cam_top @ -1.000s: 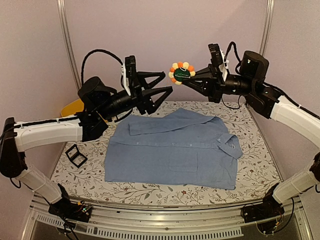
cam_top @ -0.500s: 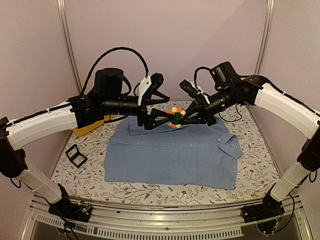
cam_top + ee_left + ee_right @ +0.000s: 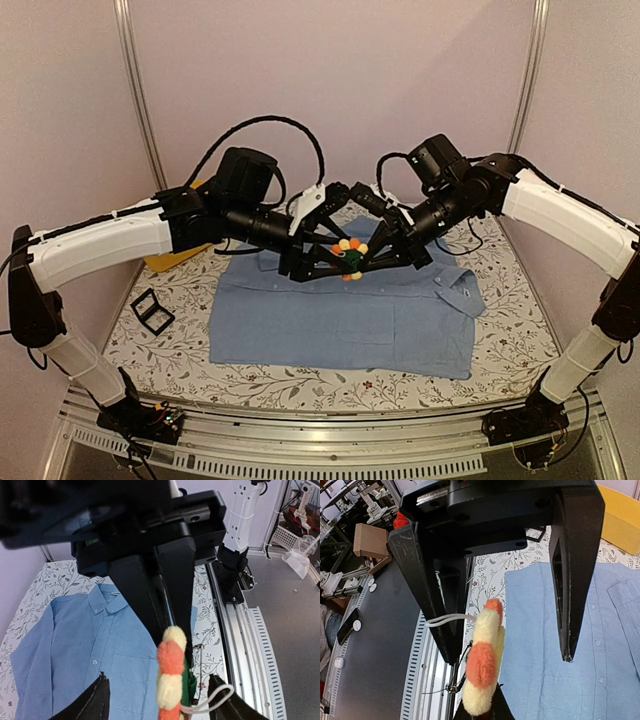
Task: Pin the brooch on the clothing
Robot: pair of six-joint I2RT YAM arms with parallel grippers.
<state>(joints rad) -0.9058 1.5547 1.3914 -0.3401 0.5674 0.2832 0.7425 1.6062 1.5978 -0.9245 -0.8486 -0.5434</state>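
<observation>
The brooch [image 3: 348, 257], a fuzzy ring of orange and pale yellow puffs on a green back, hangs in the air over the clothing [image 3: 340, 312], a light blue shirt lying flat on the table. My right gripper [image 3: 360, 259] is shut on the brooch's lower edge [image 3: 482, 665]. My left gripper [image 3: 336, 259] faces it from the left and is open, one finger on each side of the brooch [image 3: 172, 672], neither pressing on it. A white cord loop [image 3: 217, 698] from the brooch lies by one left finger. The shirt [image 3: 85, 645] spreads below.
A yellow basin [image 3: 165, 262] stands at the back left, behind the left arm. A small black square box [image 3: 152, 310] lies on the flowered table cover left of the shirt. The metal frame rail [image 3: 330, 440] runs along the near edge.
Both arms came down from shoulder height and met above the shirt. The right gripper carried the brooch down. The left jaws moved around it and narrowed a little.
</observation>
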